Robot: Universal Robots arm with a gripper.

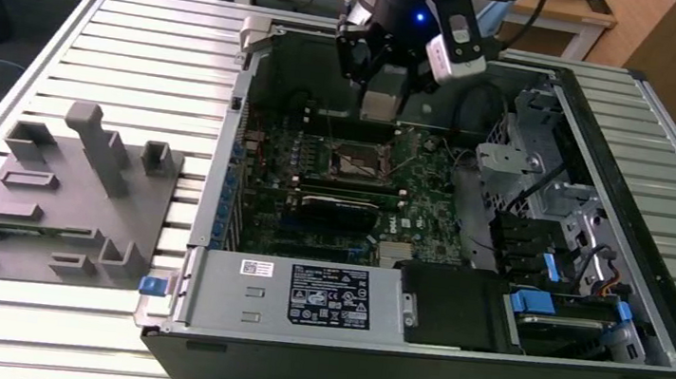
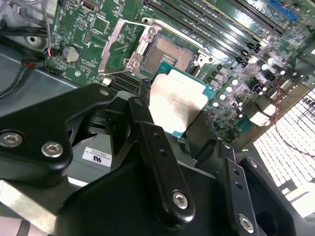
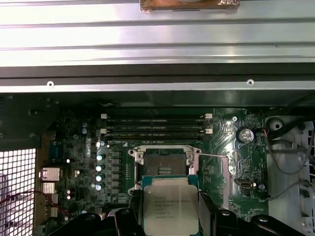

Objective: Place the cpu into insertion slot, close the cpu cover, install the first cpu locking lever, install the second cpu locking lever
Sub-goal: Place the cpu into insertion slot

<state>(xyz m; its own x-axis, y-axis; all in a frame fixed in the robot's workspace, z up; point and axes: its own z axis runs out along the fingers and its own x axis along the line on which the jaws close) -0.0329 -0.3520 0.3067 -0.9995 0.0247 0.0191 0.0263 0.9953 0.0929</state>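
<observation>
– Obstacles near the insertion slot (image 3: 165, 164)?

– Long memory slots (image 3: 155, 125) just beside it, on the case-wall side. Row of capacitors (image 3: 100, 164) on one flank, coin battery (image 2: 71, 53) on the other. Black card (image 1: 336, 210) and small finned heatsink (image 1: 395, 253) sit past the slot, toward the power-supply box (image 1: 300, 292). Drive cage (image 1: 526, 163) is to the exterior view's right of the slot.

– Edges, room to move?

– Computer case (image 1: 419, 376) is open on top and its walls ring the green board (image 1: 427, 200). Slot's dark centre is uncovered, nothing directly over it except the tool. Silvery frame rims the slot; can't tell if that's the cpu cover or how it stands. Thin wire lever (image 3: 212, 155) runs along one side of the slot. Grey fixture plate (image 1: 56, 205) lies on the tabletop (image 1: 138, 42), outside the case, well apart from the slot on the exterior view's left.

– Tool?

– Tool (image 3: 170, 219) is clamped on the cpu (image 3: 170, 204), a black finger (image 3: 216, 223) on each of two opposite edges. Metal face is turned toward both wrist cameras.

– Cpu versus slot?

– In the air, near the slot, not touching, not seated. In the exterior view the tool hangs over the board on the slot's case-wall side.
</observation>
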